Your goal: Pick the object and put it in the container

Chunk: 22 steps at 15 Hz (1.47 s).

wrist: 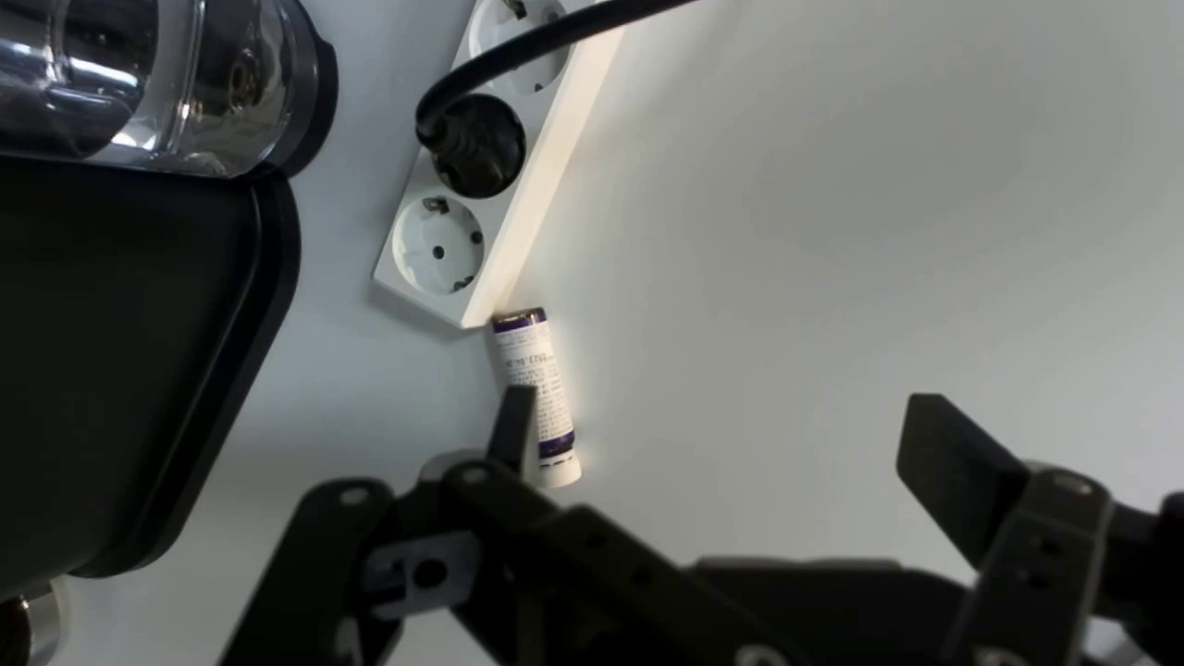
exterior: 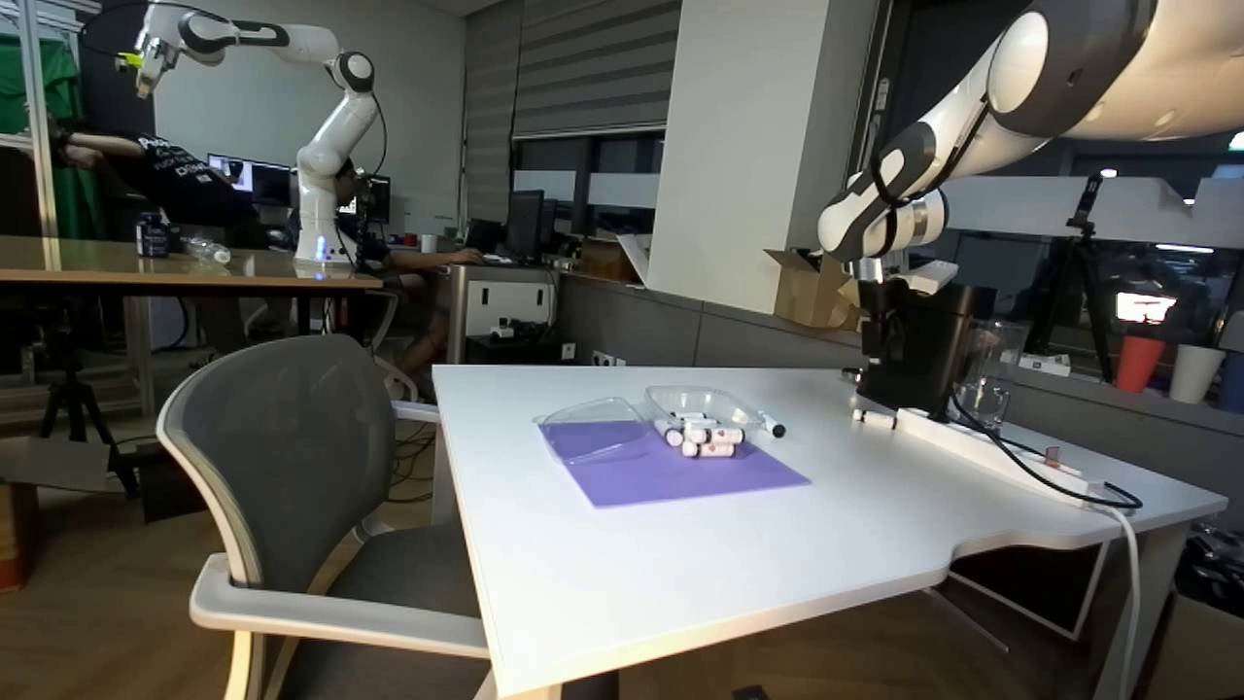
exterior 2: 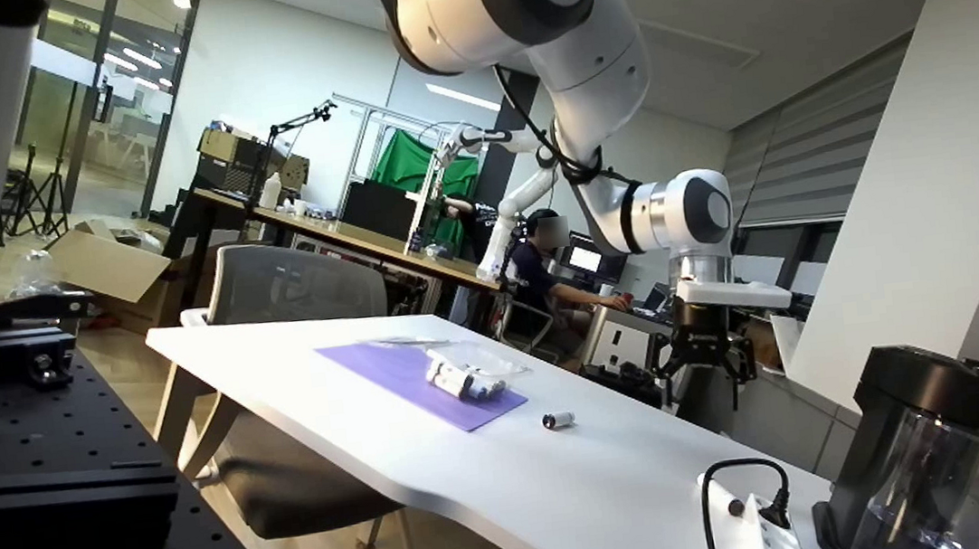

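A small bottle (wrist: 534, 370) with a white label, purple bands and a white cap lies against the power strip's end. It also shows in an exterior view (exterior: 875, 419). My gripper (wrist: 726, 425) is open and empty above the table; its left finger covers part of the bottle in the wrist view. The gripper hangs upright in both exterior views (exterior: 870, 340) (exterior 2: 702, 370). The container, a clear plastic tray (exterior: 695, 390), stands by the purple sheet (exterior: 680, 486). Several similar bottles (exterior: 709, 449) are piled at it; I cannot tell which are inside. Another bottle (exterior: 773, 425) lies beside it.
A white power strip (wrist: 421, 236) with a black cable (wrist: 555, 37) lies beside the bottle. A black machine (wrist: 120, 370) with a clear tank (wrist: 185, 83) stands close by. A clear lid (exterior: 593, 428) lies on the purple sheet. A chair (exterior: 282, 457) stands at the table edge.
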Each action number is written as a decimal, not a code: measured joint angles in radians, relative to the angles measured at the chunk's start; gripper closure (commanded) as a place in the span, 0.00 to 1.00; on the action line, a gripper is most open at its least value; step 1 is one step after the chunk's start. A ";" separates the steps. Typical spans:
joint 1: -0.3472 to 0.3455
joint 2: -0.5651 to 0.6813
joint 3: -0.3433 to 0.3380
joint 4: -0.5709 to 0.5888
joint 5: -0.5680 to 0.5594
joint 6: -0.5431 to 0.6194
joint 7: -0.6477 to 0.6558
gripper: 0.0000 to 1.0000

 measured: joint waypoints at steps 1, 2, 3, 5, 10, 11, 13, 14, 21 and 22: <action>-0.002 0.002 0.000 0.000 0.000 0.000 -0.015 0.00; -0.006 0.004 0.001 0.002 0.000 0.002 -0.036 0.00; -0.012 0.008 0.001 0.005 0.000 0.010 -0.062 0.00; -0.028 0.018 0.001 0.021 -0.001 0.036 -0.117 0.00; -0.071 0.067 0.003 0.093 0.001 0.071 -0.244 0.00; -0.079 0.084 0.004 0.117 0.002 0.078 -0.259 0.00; -0.089 0.126 0.004 0.166 0.002 0.106 -0.274 0.00; -0.092 0.149 0.004 0.191 0.002 0.120 -0.280 0.00; -0.092 0.279 0.004 0.302 0.011 0.201 -0.283 0.00; -0.092 0.291 0.004 0.315 0.016 0.201 -0.283 0.00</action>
